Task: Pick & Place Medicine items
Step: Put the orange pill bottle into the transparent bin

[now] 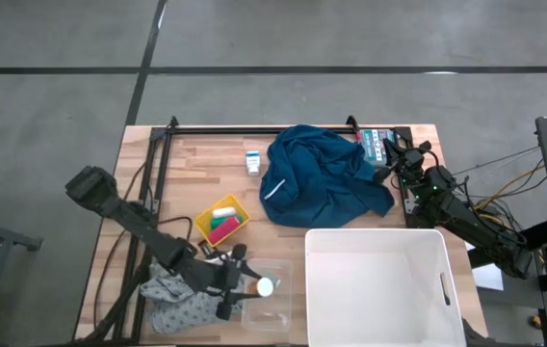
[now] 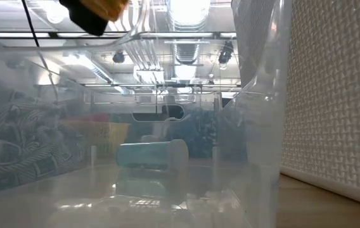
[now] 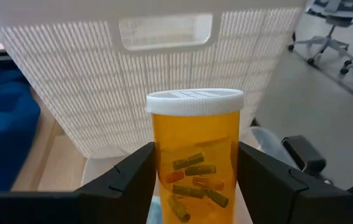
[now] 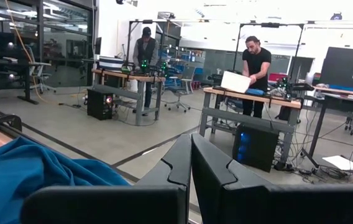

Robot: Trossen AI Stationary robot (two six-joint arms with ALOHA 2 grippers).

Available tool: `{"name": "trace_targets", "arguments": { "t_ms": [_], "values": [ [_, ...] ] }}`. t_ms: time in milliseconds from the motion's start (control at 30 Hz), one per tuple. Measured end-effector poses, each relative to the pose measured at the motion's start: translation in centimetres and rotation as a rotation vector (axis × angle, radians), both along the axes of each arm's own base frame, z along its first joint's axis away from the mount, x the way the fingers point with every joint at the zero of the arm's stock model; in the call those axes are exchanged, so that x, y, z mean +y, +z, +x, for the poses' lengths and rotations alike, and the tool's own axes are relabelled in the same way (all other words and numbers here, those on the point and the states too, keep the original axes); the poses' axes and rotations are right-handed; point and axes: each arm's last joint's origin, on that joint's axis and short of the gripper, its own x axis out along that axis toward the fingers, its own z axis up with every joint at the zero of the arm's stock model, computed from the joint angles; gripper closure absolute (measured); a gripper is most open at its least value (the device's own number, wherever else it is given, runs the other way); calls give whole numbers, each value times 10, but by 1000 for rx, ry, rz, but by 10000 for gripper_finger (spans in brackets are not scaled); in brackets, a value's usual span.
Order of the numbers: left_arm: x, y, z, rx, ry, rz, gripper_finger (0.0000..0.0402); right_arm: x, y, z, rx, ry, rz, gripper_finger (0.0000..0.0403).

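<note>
high view: my left gripper (image 1: 243, 286) hangs over the clear tray (image 1: 272, 306) near the table's (image 1: 196, 164) front edge, clamped on the bottle (image 1: 259, 286), white cap toward the white bin (image 1: 377, 289). one carton (image 1: 252, 161) lies alone near the back edge, just beside the blue cloth (image 1: 324, 176). my right gripper (image 1: 389, 154) waits at the back right corner. i count one bottle, two cartons, one yellow basket (image 1: 221, 221), one grey cloth (image 1: 179, 304).

low view: through the tray wall, a pale blue cylinder (image 2: 151, 154) lies on its side; i cannot tell what it is.

left wrist view: my fingers (image 3: 127, 180) squeeze the bottle's amber wall below the cap. it is rigid, smooth plastic, light, a few capsules loose inside; i judge it slippery, so mid-body is the place to hold.

right wrist view: my right fingers are pressed together, holding nothing. the lone carton would likely crush; take it across its broad faces.
</note>
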Motion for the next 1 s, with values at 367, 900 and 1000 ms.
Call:
{"name": "trace_targets", "arguments": {
  "t_ms": [367,900,1000],
  "values": [
    [6,-23,12,54,35,37,192,0,0,0,0,0,0,394],
    [4,-51,16,131,45,71,193,0,0,0,0,-1,0,394],
    [3,-56,17,145,49,72,194,0,0,0,0,-1,0,394]
  ]
}}
